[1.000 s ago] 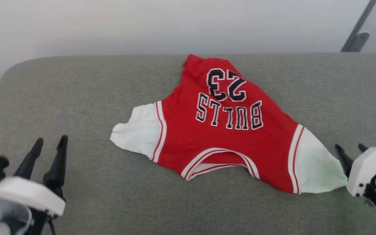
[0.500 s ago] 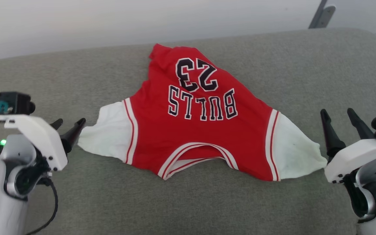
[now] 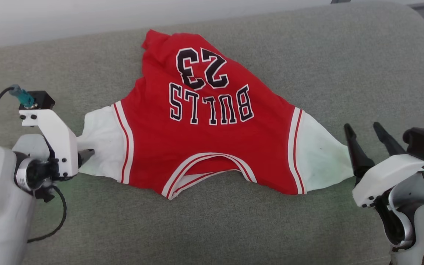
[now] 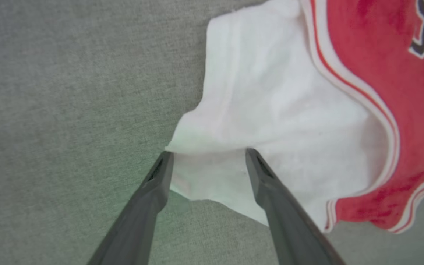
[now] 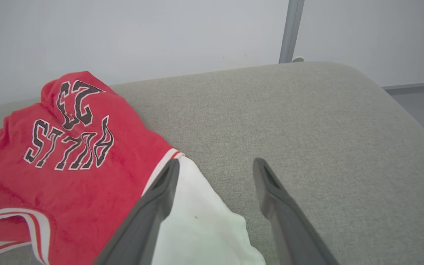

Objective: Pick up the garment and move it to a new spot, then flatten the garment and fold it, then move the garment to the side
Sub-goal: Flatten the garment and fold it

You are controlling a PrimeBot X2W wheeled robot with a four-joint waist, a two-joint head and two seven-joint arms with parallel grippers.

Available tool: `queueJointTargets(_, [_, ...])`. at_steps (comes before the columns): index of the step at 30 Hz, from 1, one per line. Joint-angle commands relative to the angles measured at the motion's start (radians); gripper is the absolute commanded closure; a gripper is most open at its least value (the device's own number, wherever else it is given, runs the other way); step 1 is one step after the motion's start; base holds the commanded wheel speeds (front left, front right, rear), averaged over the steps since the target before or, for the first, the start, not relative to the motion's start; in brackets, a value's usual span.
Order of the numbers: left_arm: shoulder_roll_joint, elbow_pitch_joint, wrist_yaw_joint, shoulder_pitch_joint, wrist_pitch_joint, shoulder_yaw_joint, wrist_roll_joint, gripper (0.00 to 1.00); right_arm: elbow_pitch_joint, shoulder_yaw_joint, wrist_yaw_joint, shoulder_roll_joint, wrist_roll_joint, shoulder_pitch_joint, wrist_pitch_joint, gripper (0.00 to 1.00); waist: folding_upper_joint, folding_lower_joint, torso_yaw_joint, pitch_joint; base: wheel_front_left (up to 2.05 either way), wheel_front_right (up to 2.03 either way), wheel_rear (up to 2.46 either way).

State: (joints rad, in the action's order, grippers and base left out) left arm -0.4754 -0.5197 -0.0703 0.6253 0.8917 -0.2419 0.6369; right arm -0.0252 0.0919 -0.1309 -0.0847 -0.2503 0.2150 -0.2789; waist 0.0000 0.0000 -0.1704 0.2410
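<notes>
The garment [image 3: 204, 132] is a red T-shirt with white sleeves and upside-down "BULLS 23" lettering, lying spread on a grey cushioned surface [image 3: 212, 228], collar towards me. My left gripper [image 3: 85, 153] is at the end of the shirt's left sleeve [image 3: 101, 140]. In the left wrist view the left gripper [image 4: 208, 154] stands open, with the sleeve's edge [image 4: 271, 110] lying between its fingers. My right gripper [image 3: 363, 129] is open just beyond the right sleeve [image 3: 318, 158]. In the right wrist view the right gripper [image 5: 215, 162] has one finger [image 5: 160, 198] over the white sleeve [image 5: 197, 232].
A pale wall runs behind the cushion. A grey metal post [image 5: 289, 31] stands at the back right. The cushion's rounded right edge [image 5: 399, 106] drops to the floor. A black cable [image 3: 50, 228] hangs by my left arm.
The head camera has tilted and turned, shifting the whole picture. My left gripper has come in from the lower left to the left sleeve's end. The right gripper stays beside the right sleeve.
</notes>
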Motion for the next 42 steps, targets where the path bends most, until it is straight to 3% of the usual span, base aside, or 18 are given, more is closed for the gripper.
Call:
queueJointTargets(1, [0.002,-0.018,0.007,0.023,0.006,-0.004,-0.007,0.0,0.008,-0.011,0.0,-0.003,-0.004,-0.005,-0.014,0.0,0.0,0.0,-0.006,0.016,0.0,0.0,0.0])
queueJointTargets(8, [0.009,-0.161,0.044,0.06,0.053,-0.055,-0.06,0.0,0.003,-0.047,0.0,-0.023,-0.049,-0.001,-0.123,0.0,0.0,0.0,-0.02,0.06,0.0,0.0,0.0])
queueJointTargets(12, [0.043,-0.209,0.046,0.074,0.067,-0.066,-0.046,0.0,0.0,-0.06,0.0,-0.042,-0.071,-0.006,-0.213,0.0,0.0,0.0,-0.017,0.079,0.0,0.0,0.0])
queueJointTargets(13, [0.049,-0.218,0.04,0.073,0.071,-0.072,-0.047,0.11,-0.003,-0.063,0.0,-0.047,-0.072,-0.005,-0.235,0.0,0.0,0.0,-0.015,0.083,0.0,0.0,0.0])
queueJointTargets(14, [0.055,-0.222,0.037,0.077,0.069,-0.074,-0.043,1.0,-0.004,-0.066,0.0,-0.053,-0.076,-0.002,-0.256,0.0,0.0,0.0,-0.012,0.087,0.0,0.0,0.0])
queueJointTargets(26, [0.094,-0.209,0.02,0.13,0.059,-0.085,-0.022,1.0,-0.07,-0.056,0.0,-0.123,-0.084,0.08,-0.472,0.0,0.0,0.0,0.034,0.117,0.0,0.0,0.0])
queueJointTargets(33, [0.109,-0.191,0.018,0.138,0.047,-0.089,-0.009,1.0,-0.209,-0.088,0.0,-0.129,-0.129,0.08,-0.685,0.0,0.0,0.0,0.062,0.131,0.0,0.0,0.0])
queueJointTargets(34, [0.111,-0.189,0.019,0.138,0.047,-0.088,-0.007,1.0,-0.229,-0.1,0.0,-0.129,-0.136,0.082,-0.706,0.17,0.0,0.0,0.065,0.131,0.0,0.0,0.0])
queueJointTargets(35, [0.114,-0.186,0.017,0.14,0.044,-0.088,-0.005,1.0,-0.241,-0.108,0.0,-0.131,-0.147,0.087,-0.712,0.81,0.0,0.0,0.069,0.132,0.0,0.0,0.0])
queueJointTargets(36, [0.115,-0.183,0.017,0.142,0.037,-0.085,0.0,1.0,-0.256,-0.108,0.0,-0.13,-0.155,0.097,-0.715,1.0,0.0,0.0,0.073,0.132,0.0,0.0,0.0])
queueJointTargets(42, [0.099,-0.149,0.013,0.158,0.027,-0.065,0.018,1.0,-0.229,-0.107,0.0,-0.14,-0.229,0.191,-0.647,1.0,0.0,0.0,0.096,0.1,0.0,0.0,0.0])
